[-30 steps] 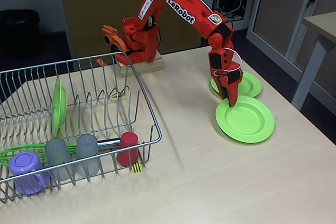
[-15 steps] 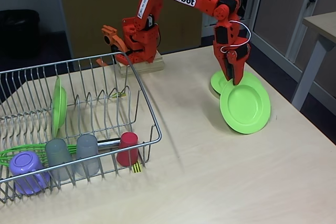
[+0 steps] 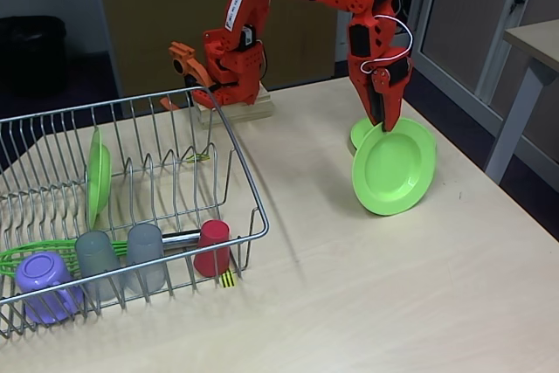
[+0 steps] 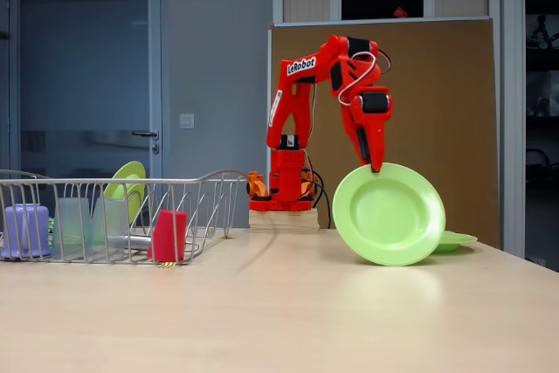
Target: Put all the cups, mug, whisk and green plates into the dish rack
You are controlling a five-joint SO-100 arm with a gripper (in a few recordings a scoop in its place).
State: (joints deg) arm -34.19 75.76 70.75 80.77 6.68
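Observation:
My red gripper (image 3: 386, 122) (image 4: 376, 162) is shut on the top rim of a green plate (image 3: 393, 169) (image 4: 389, 214), which hangs nearly upright just above the table. A second green plate (image 3: 362, 134) (image 4: 453, 239) lies flat behind it. A third green plate (image 3: 98, 176) (image 4: 127, 186) stands on edge in the dish rack (image 3: 234, 141) (image 4: 214, 179). Along the rack's front sit the purple mug (image 3: 44, 284) (image 4: 26, 230), two grey cups (image 3: 96, 261) (image 3: 145, 254) (image 4: 72, 224), the red cup (image 3: 212, 246) (image 4: 168, 234), and the green whisk (image 3: 26, 256).
The arm's base (image 3: 231, 85) (image 4: 282, 207) stands on a wooden block behind the rack. Bare tabletop lies between the rack and the hanging plate. A table leg (image 3: 508, 128) stands off the right edge.
The gripper has lifted the plate off the table and tipped it upright, drifting slightly left. The items in the rack have not moved.

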